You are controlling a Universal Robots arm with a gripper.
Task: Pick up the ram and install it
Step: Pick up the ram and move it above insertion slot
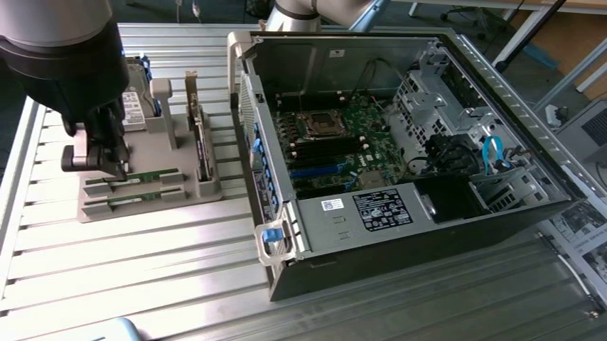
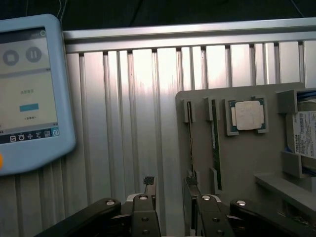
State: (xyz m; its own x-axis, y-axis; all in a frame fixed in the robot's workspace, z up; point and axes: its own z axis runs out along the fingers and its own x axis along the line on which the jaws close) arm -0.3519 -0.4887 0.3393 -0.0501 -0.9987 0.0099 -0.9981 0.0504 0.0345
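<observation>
1. The gripper [image 2: 170, 188] is released. Its jaws stand apart with nothing between them, and the bare table [image 2: 128, 123] shows through the gap.
2. The nearest thing is the ram [image 2: 190, 136], which stands on edge in the outer slot of the grey fixture [image 2: 256, 163]. The gripper hovers at its near end and no contact is visible.
3. The key relation is that the ram's long axis runs straight away from the gripper, square to the line between the fingertips. A closing stroke would therefore fall across its thin faces.
4. There is an offset: the ram lines up with one fingertip [image 2: 191, 181], not with the middle of the gap. My read is that a small sideways correction is needed before any descent.
5. A second stick [image 2: 216, 143] lies parallel, just beside the ram and one slot further in. The processor chip [image 2: 249, 114] and the hard drive [image 2: 303, 133] sit beyond it on the same fixture.
6. In the exterior view, the gripper [image 1: 112, 169] hangs over the fixture's left end. Both sticks run from the exterior view's left to its right.
7. The open PC case [image 1: 313, 57], with its motherboard [image 1: 351, 135], is well apart on the exterior view's right. The ram is not yet installed.
8. A teach pendant [image 2: 29, 94] lies on the table on the gripper's far side from the fixture.
</observation>
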